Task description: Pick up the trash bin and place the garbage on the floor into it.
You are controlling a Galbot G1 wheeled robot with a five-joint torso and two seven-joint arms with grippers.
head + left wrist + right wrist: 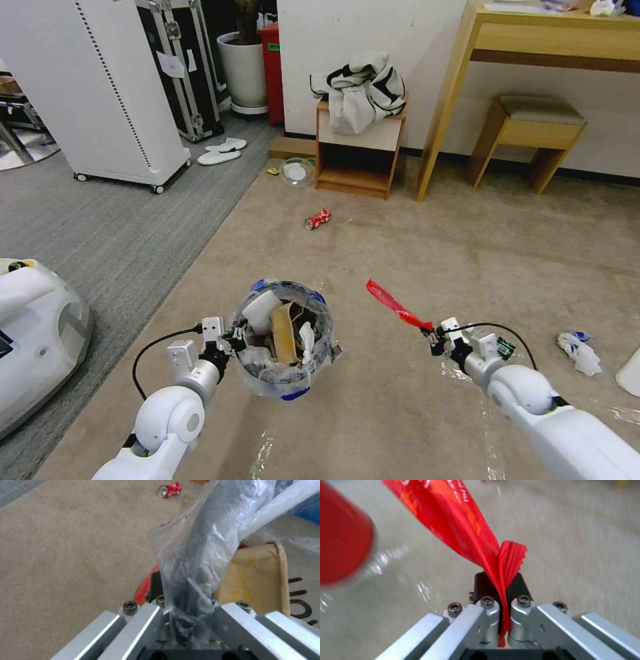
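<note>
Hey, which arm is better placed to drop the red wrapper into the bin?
The right. The right gripper is already shut on the red wrapper, held beside the trash bin. The left gripper is shut on the bin's rim, holding it up.

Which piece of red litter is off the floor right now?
The long red plastic wrapper, pinched in the right pincer above the beige carpet. The crushed red can lies on it.
</note>
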